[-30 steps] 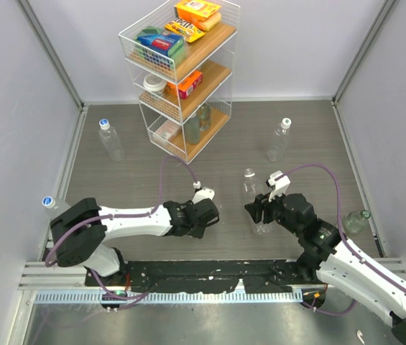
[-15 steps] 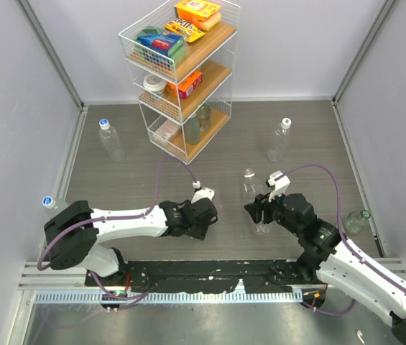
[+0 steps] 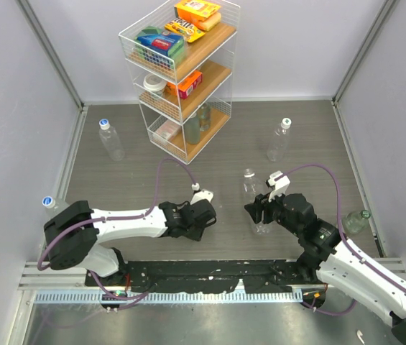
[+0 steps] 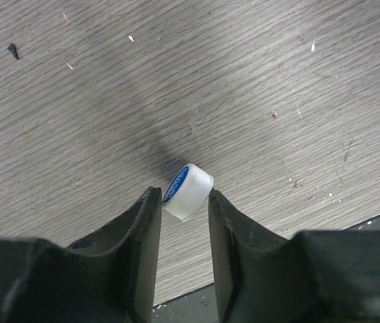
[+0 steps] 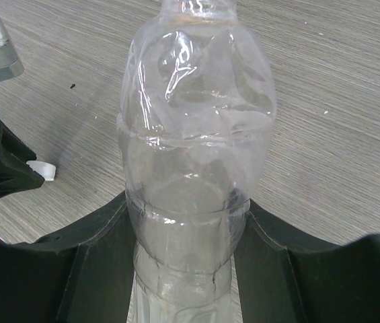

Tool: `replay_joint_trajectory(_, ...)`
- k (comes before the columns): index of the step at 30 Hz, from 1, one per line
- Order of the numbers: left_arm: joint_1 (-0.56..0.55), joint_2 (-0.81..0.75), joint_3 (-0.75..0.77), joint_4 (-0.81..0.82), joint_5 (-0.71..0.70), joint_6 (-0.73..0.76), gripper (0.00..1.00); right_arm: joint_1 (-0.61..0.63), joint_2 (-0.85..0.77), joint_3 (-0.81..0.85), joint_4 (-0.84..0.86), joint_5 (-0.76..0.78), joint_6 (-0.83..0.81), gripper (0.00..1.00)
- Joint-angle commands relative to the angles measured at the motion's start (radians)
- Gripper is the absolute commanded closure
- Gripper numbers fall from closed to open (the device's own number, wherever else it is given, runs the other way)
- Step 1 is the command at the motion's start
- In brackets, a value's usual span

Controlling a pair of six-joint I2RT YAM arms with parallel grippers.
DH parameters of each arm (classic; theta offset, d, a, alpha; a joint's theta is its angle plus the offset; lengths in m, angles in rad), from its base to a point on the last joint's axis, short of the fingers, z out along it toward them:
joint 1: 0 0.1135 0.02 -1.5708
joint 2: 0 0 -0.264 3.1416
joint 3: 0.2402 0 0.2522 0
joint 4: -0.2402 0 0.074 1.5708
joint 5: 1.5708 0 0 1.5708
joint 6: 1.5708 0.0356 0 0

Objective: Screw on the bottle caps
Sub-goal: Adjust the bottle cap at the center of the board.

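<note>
Blue-topped bottle cap (image 4: 188, 192) pinched on edge between the tips of the left gripper (image 4: 183, 196) over the grey table (image 4: 257, 81), uncapped clear bottle (image 5: 193, 121) held upright, clamped low by the right gripper (image 5: 186, 207), capped bottle (image 3: 278, 141) stood well beyond, right of a wire rack (image 3: 181, 72)

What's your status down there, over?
Left gripper pinching a blue-topped bottle cap, tilted. Right gripper clamped on an upright bottle, neck uncapped. Small white piece lies on the table beside it.
</note>
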Motion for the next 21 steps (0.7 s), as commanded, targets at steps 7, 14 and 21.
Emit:
replay_joint_trajectory(7, 0.000, -0.029, 0.037, -0.093, -0.122, -0.033, 0.73, 0.002, -0.006, 0.038, 0.037, -0.006, -0.008, 0.73)
replay_joint_trajectory(14, 0.096, 0.017, 0.087, -0.315, -0.310, -0.137, 0.77, 0.002, -0.003, 0.038, 0.039, -0.013, -0.010, 0.73)
replay_joint_trajectory(21, 0.133, -0.013, 0.066, -0.268, -0.260, -0.115, 0.75, 0.002, -0.001, 0.038, 0.039, -0.013, -0.008, 0.73)
